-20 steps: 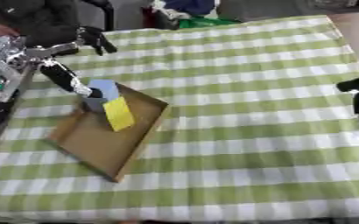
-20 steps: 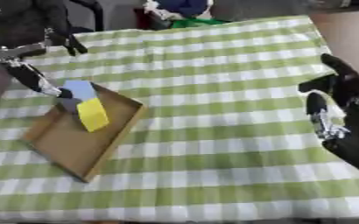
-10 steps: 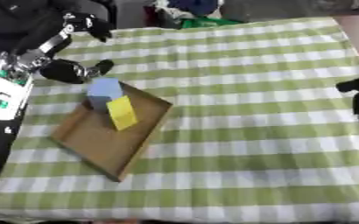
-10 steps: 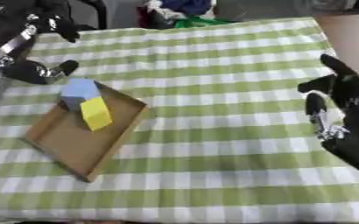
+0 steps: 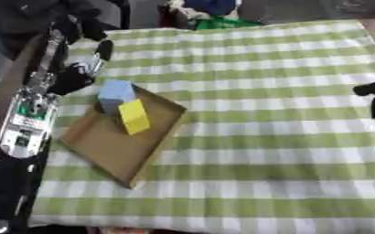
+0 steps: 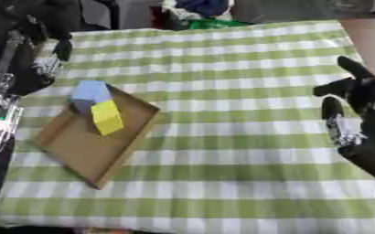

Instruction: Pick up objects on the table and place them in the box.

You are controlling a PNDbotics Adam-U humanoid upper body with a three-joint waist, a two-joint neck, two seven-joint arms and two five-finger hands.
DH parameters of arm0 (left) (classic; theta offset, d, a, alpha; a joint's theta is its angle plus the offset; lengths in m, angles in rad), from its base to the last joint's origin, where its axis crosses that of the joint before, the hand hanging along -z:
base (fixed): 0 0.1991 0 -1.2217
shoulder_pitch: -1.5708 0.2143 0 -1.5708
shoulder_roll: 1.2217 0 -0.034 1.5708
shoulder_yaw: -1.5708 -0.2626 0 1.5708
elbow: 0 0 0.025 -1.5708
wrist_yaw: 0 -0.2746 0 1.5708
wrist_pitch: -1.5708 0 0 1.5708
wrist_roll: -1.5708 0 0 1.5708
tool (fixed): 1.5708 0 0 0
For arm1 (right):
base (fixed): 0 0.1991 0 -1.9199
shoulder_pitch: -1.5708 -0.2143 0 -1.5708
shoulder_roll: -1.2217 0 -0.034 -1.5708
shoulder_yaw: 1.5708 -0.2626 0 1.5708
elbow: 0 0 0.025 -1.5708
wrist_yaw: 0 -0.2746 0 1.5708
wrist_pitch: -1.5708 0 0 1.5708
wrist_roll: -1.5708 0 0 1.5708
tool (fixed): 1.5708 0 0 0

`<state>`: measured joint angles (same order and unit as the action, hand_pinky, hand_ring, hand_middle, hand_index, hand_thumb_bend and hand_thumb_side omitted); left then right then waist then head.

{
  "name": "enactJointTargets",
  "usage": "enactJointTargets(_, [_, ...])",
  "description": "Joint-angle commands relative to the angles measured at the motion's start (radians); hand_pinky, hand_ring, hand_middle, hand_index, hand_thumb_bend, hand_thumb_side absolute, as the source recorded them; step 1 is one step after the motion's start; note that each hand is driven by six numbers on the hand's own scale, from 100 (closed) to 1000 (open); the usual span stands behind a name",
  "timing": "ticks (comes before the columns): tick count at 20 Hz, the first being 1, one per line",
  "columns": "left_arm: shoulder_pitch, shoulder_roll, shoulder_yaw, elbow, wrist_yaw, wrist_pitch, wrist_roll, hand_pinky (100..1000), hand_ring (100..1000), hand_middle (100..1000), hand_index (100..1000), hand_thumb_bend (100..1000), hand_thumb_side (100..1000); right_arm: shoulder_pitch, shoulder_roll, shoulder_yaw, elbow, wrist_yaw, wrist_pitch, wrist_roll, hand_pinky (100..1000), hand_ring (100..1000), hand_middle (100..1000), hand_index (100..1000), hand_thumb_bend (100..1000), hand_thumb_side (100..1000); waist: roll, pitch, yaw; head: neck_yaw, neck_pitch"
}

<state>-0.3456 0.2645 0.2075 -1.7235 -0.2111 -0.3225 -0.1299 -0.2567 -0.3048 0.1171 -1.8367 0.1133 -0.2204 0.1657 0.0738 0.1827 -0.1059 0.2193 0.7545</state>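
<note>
A shallow brown cardboard box (image 5: 110,146) lies on the left of the green-checked table. Inside it, at the far end, a light blue block (image 5: 115,91) stands with a yellow block (image 5: 134,117) leaning against it. My left hand (image 5: 83,71) hovers just left of the blue block, off the box's far corner, fingers relaxed and holding nothing. My right hand (image 6: 359,119) hovers at the right edge of the table, fingers straight and spread, empty.
The checked cloth (image 5: 254,114) covers most of the table. Blue and green items (image 5: 215,13) lie beyond the far edge. My left forearm (image 5: 30,114) runs along the table's left side.
My left hand has let go of the blue block and drawn back to the left. The blue block now stands in the box. The whole picture has shifted slightly.
</note>
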Motion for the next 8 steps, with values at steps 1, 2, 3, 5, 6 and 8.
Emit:
enactJointTargets(1, [-0.005,-0.009,0.013,-0.041,0.011,0.021,0.002,650,623,618,834,307,520,-0.018,-0.007,-0.004,-0.02,-0.004,-0.002,-0.001,882,755,619,1000,100,549,-0.008,-0.009,0.004,0.007,-0.01])
enactJointTargets(2, [-0.005,-0.013,0.014,-0.045,0.009,0.025,0.0,650,624,618,834,307,521,-0.019,-0.007,-0.004,-0.02,-0.005,-0.002,0.0,882,755,619,1000,100,549,-0.011,-0.008,0.005,0.007,-0.011])
enactJointTargets(3, [-0.005,-0.016,0.015,-0.048,0.008,0.028,-0.002,650,624,618,834,305,522,-0.02,-0.006,-0.004,-0.021,-0.005,-0.003,0.0,882,755,619,1000,100,547,-0.014,-0.008,0.005,0.009,-0.013])
enactJointTargets(5, [-0.005,-0.023,0.018,-0.054,0.007,0.035,-0.003,650,624,619,834,303,525,-0.021,-0.006,-0.005,-0.023,-0.006,-0.003,-0.002,882,755,619,1000,100,547,-0.021,-0.007,0.004,0.012,-0.016])
enactJointTargets(6, [-0.005,-0.025,0.019,-0.056,0.007,0.038,-0.004,650,624,619,834,303,526,-0.021,-0.006,-0.006,-0.023,-0.007,-0.003,-0.002,882,755,619,1000,100,546,-0.022,-0.006,0.003,0.013,-0.017])
enactJointTargets(8, [-0.005,-0.03,0.019,-0.059,0.006,0.043,-0.008,650,626,621,835,303,532,-0.022,-0.004,-0.006,-0.024,-0.007,-0.003,-0.002,882,755,619,1000,100,546,-0.025,-0.004,0.001,0.017,-0.017])
